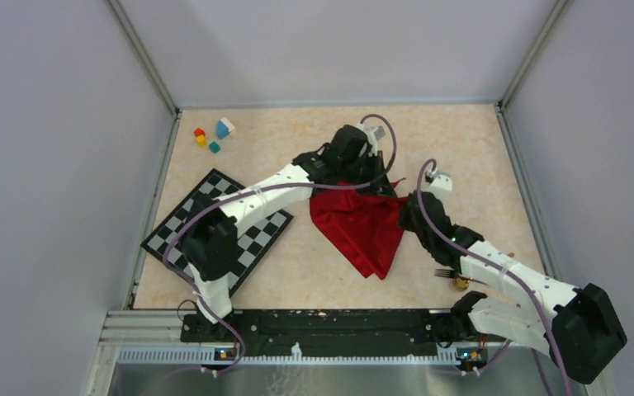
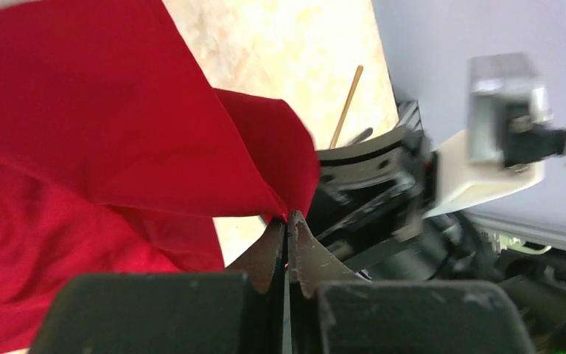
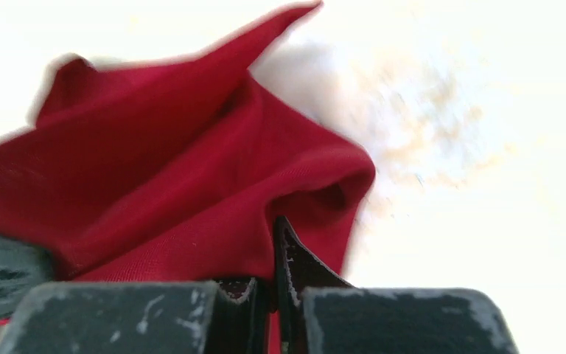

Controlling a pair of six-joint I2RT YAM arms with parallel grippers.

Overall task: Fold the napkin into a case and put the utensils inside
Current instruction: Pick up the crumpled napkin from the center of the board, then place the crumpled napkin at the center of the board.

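From above, the red napkin (image 1: 361, 227) hangs bunched between both pincers. The left pincer (image 1: 373, 185) is at its far corner and the right pincer (image 1: 406, 211) at its right edge. The dark fork (image 1: 446, 273) and gold-bowled spoon (image 1: 461, 284) lie on the near side of the right pincer, close under its forearm, so a backward sweep of that arm could knock them away.

At the left wrist, the left pincer (image 2: 287, 223) is closed on only a small tip of cloth. A tug from the other side could slip it free.

At the right wrist, the right pincer (image 3: 274, 254) is closed, seemingly with cloth between its fingers, though blur hides how many layers. Catching two layers would spoil the fold.
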